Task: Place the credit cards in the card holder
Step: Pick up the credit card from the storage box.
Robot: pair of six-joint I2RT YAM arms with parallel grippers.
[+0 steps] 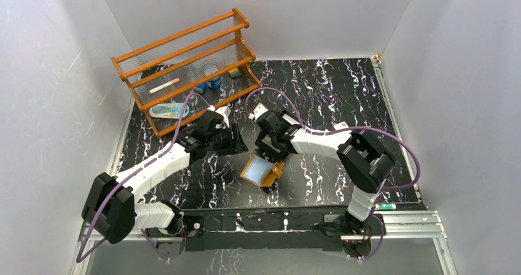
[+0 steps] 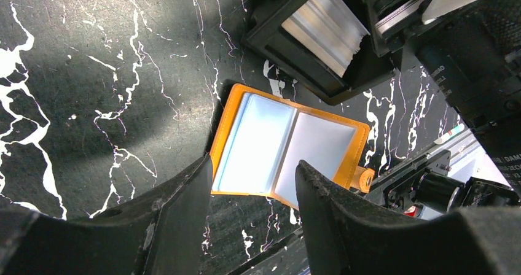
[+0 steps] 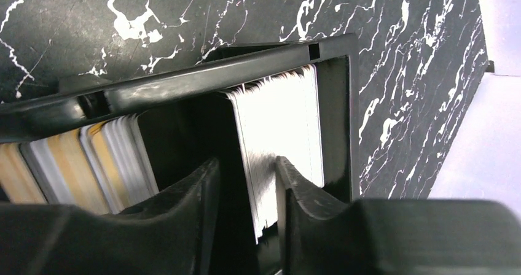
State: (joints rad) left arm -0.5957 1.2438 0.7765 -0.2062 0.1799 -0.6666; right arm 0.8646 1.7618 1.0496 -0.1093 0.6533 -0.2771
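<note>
The card holder (image 2: 289, 146) lies open on the black marble table, orange-tan with clear sleeves and a snap tab; from above the card holder (image 1: 261, 170) sits between the two arms. The credit cards stand edge-on in a black tray (image 3: 335, 85): a white stack (image 3: 279, 127) and a tan and pale stack (image 3: 74, 164). My right gripper (image 3: 246, 189) is open and dipped into the tray. The left part of the white stack stands between its fingers, with a dark gap on the left side. My left gripper (image 2: 253, 189) hangs open above the card holder, holding nothing.
A wooden rack (image 1: 190, 66) with small items stands at the back left. The black tray (image 1: 236, 141) sits just behind the card holder, under the right wrist. A marker (image 1: 386, 206) lies by the near right rail. White walls enclose the table.
</note>
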